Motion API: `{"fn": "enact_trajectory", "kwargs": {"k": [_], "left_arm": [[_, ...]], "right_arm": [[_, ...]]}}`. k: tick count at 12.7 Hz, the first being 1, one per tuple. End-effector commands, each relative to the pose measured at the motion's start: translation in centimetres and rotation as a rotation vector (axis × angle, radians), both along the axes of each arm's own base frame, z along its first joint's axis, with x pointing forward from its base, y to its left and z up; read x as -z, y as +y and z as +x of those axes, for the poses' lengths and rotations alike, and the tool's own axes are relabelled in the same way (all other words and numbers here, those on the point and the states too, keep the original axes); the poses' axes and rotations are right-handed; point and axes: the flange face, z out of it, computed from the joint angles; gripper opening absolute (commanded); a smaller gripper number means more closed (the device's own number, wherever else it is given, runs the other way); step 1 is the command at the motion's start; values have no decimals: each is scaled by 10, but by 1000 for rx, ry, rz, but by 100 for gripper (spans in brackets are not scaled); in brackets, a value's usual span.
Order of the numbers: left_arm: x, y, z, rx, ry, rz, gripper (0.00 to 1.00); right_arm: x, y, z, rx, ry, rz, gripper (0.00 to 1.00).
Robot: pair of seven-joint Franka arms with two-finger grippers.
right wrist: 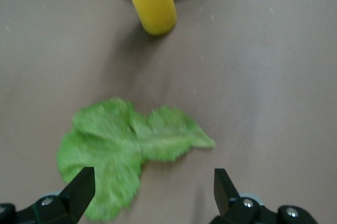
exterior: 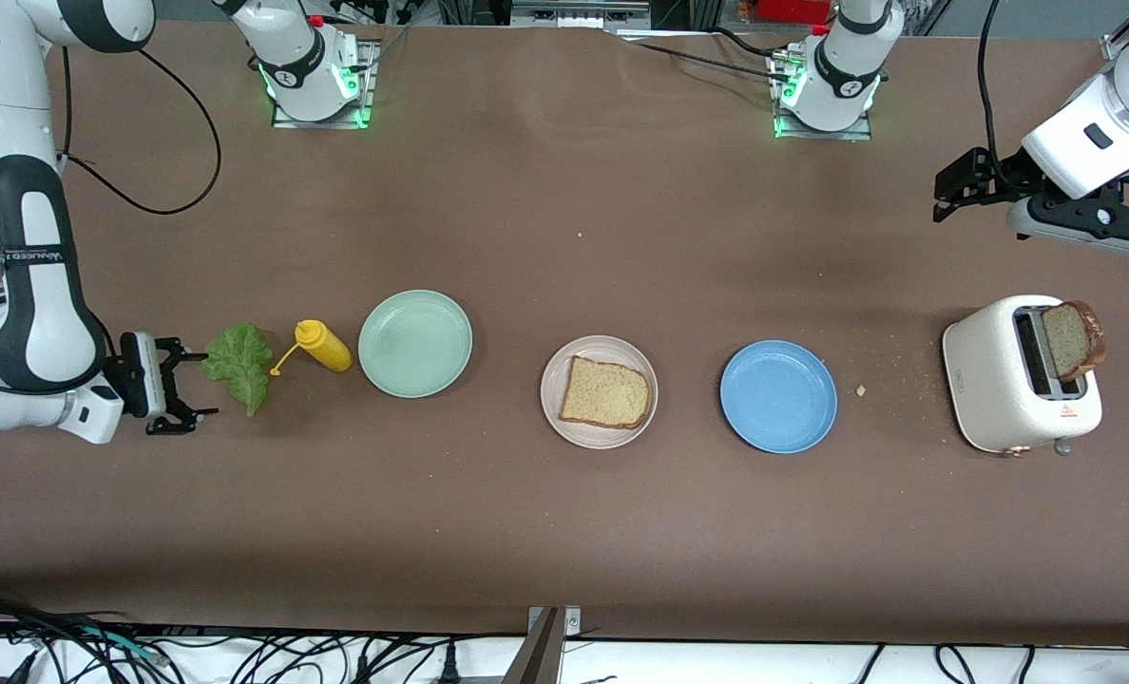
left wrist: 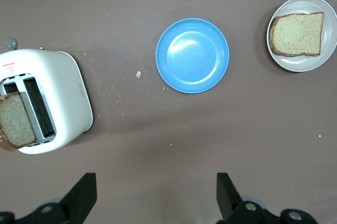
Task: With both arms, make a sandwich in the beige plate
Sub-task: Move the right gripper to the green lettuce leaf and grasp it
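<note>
The beige plate (exterior: 599, 439) sits mid-table with one brown bread slice (exterior: 604, 392) flat on it; both show in the left wrist view, plate (left wrist: 300, 65) and slice (left wrist: 297, 34). A second slice (exterior: 1073, 340) stands up out of the white toaster (exterior: 997, 380) at the left arm's end. The green lettuce leaf (exterior: 239, 364) lies on the table at the right arm's end. My right gripper (exterior: 201, 385) is open and empty, low, right beside the leaf (right wrist: 121, 147). My left gripper (exterior: 945, 195) is open and empty, up over the table near the toaster (left wrist: 63, 92).
A yellow mustard bottle (exterior: 322, 346) lies between the leaf and a mint-green plate (exterior: 415, 343). A blue plate (exterior: 778, 396) sits between the beige plate and the toaster. Crumbs lie around the toaster.
</note>
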Motion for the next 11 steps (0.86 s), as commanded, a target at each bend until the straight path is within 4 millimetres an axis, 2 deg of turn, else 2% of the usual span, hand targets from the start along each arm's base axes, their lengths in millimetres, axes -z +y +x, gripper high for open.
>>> {"fn": "enact_trajectory", "kwargs": {"k": [1, 4, 6, 9, 11], "left_arm": [[-1, 1, -3, 3, 6, -8, 100], [-1, 1, -3, 3, 6, -8, 100], [-1, 1, -3, 3, 7, -8, 100], [-1, 1, -3, 3, 6, -8, 100], [-1, 1, -3, 3, 6, -8, 100]], "right_arm": [[6, -3, 1, -23, -37, -32, 100], [41, 1, -5, -6, 9, -17, 100], [58, -2, -13, 43, 36, 19, 100], [68, -14, -23, 71, 62, 25, 98], [59, -15, -23, 66, 63, 34, 56]]}}
